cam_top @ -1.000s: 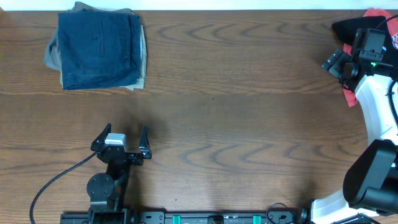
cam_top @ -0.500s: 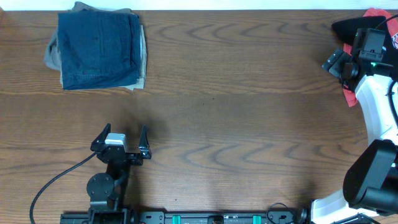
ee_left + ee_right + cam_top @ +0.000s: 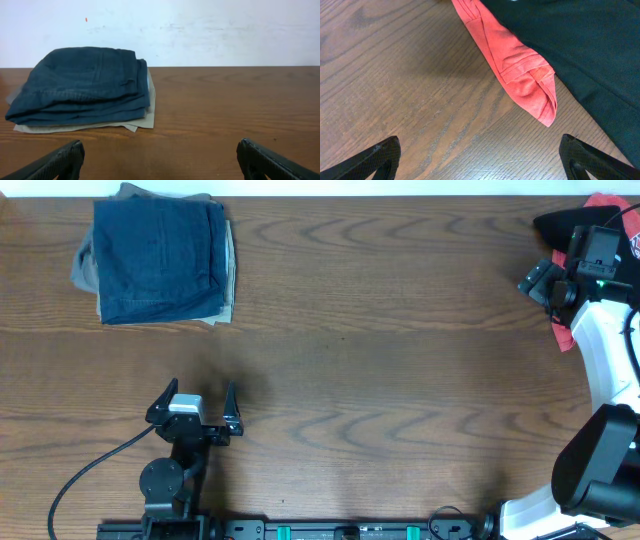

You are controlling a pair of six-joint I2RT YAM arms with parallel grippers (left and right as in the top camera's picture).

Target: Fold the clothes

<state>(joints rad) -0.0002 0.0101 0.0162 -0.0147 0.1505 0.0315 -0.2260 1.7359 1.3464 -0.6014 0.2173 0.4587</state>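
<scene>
**Folded stack at the far left corner, both arms standing off**

Shows the navy shorts [image 3: 160,260] at the far left corner of the table [image 3: 400,380], well apart from both arms. Judged as folded already, so treat the step in hand as a check and squaring of the pile. Bring the left gripper [image 3: 202,390], spread wide and empty near the front edge, in low and level from the near side. Pinch only the blue layers, never the khaki shorts [image 3: 85,126] underneath. Push stray edges inward rather than lifting, to avoid undoing the fold. Hold the right gripper [image 3: 479,150], likewise spread wide and empty, over bare wood just beside the red cloth [image 3: 520,75] and the black garment [image 3: 580,50] at the far right edge. Avoid snagging either.

Seen from the left wrist: dark blue, denim-like, doubled into a thick rectangular pad of several layers, with layer edges showing on the near and right sides and a seam line down the top face. Resting squarely on the khaki pair and covering most of it, with pale fabric peeking out along several edges. Slightly domed on top, with no loose leg hanging free.
</scene>
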